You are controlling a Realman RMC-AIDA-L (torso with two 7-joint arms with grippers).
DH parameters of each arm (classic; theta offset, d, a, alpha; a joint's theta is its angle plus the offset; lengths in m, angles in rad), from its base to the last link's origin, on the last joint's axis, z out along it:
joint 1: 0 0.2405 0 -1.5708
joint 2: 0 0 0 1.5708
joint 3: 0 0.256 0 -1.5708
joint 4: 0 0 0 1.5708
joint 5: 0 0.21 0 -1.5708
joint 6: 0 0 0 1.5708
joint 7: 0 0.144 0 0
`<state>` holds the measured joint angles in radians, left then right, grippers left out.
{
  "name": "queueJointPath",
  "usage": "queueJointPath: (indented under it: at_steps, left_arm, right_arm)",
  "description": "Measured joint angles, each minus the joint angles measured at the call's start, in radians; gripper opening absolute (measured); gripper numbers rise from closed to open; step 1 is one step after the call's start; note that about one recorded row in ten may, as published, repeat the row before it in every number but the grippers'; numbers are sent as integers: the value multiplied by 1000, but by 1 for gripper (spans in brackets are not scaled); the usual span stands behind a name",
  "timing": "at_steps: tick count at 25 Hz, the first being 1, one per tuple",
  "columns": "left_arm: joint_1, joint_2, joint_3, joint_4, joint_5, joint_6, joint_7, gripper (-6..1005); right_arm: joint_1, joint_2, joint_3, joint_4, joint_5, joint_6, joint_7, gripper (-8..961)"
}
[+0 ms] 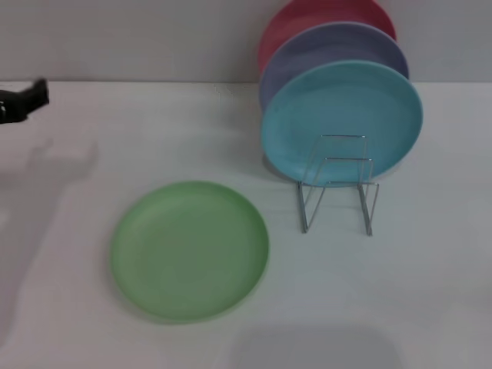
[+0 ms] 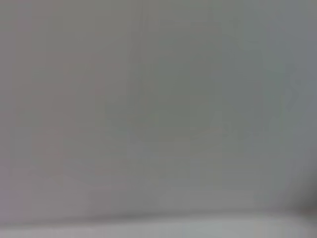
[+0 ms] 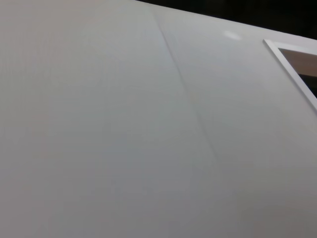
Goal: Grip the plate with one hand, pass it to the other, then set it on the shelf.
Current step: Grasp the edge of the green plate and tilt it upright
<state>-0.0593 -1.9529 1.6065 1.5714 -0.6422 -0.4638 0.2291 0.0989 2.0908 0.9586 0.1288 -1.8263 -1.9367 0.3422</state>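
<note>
The light green plate (image 1: 189,250) lies flat on the white table (image 1: 430,292) in the head view, left of centre and near the front. The silver wire shelf (image 1: 338,188) stands to its right with its front loops bare. My left gripper (image 1: 23,100) shows only as a black tip at the far left edge, well away from the green plate. My right gripper is out of view. The wrist views show mostly blank pale surfaces.
A turquoise-blue plate (image 1: 342,123) stands upright in the shelf, with a lavender plate (image 1: 330,50) and a red plate (image 1: 307,19) behind it. A pale wall runs along the table's far edge.
</note>
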Motion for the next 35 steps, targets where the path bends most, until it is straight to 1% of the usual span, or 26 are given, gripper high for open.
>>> queueJointPath:
  at_steps: [1, 3, 4, 5, 6, 7, 8, 9, 12, 18, 19, 22, 24, 28, 29, 35]
  left_arm:
    - [-18, -14, -41, 25, -9, -103, 20, 798]
    - [-49, -57, -125, 48, -29, -268, 79, 797]
    - [-74, -98, -204, 59, -44, -406, 156, 797]
    - [-74, -98, -204, 59, -44, -406, 156, 796]
    - [-83, -108, -230, 60, -47, -457, 185, 796]
    - [-104, -110, -254, 53, -50, -559, 212, 795]
    - [-104, -110, -254, 53, -50, -559, 212, 795]
    - [-115, -108, -257, 45, -49, -631, 220, 794]
    - [-114, -110, -256, 42, -47, -689, 225, 793]
    - [-108, -112, -228, 19, -48, -725, 226, 791]
    - [-112, -112, -211, -3, -45, -728, 227, 790]
    - [-118, -110, -197, -20, -44, -730, 228, 789]
    - [-133, -109, -181, -45, -43, -732, 231, 788]
    - [-142, -110, -177, -63, -43, -733, 244, 786]
    - [-150, -111, -174, -84, -42, -725, 255, 786]
    - [-160, -110, -175, -123, -40, -698, 256, 783]
  right_arm:
    - [3, 0, 0, 0, 0, 1, 0, 835]
    - [4, 0, 0, 0, 0, 1, 0, 835]
    - [5, 1, 0, 0, -1, 1, -1, 835]
    - [5, 1, 0, 0, -1, 1, -1, 835]
    - [5, 1, -2, 0, -1, 2, -2, 835]
    - [3, 1, -10, 0, -1, 4, -2, 835]
    - [3, 1, -10, 0, -1, 4, -2, 835]
    - [-1, 2, -21, 0, -1, 7, -3, 835]
    - [-5, 1, -28, 0, -1, 7, -6, 835]
    - [-5, 2, -39, 0, -1, 0, -6, 835]
    - [-5, 2, -45, 0, -1, 1, -6, 835]
    - [-2, 2, -52, 0, -1, 6, -7, 835]
    - [0, 2, -52, 0, -1, 7, -7, 835]
    - [1, 2, -52, 0, -1, 8, -7, 835]
    - [3, 2, -52, -1, -1, 8, -7, 835]
    - [0, 2, -52, 0, -1, 8, -8, 835]
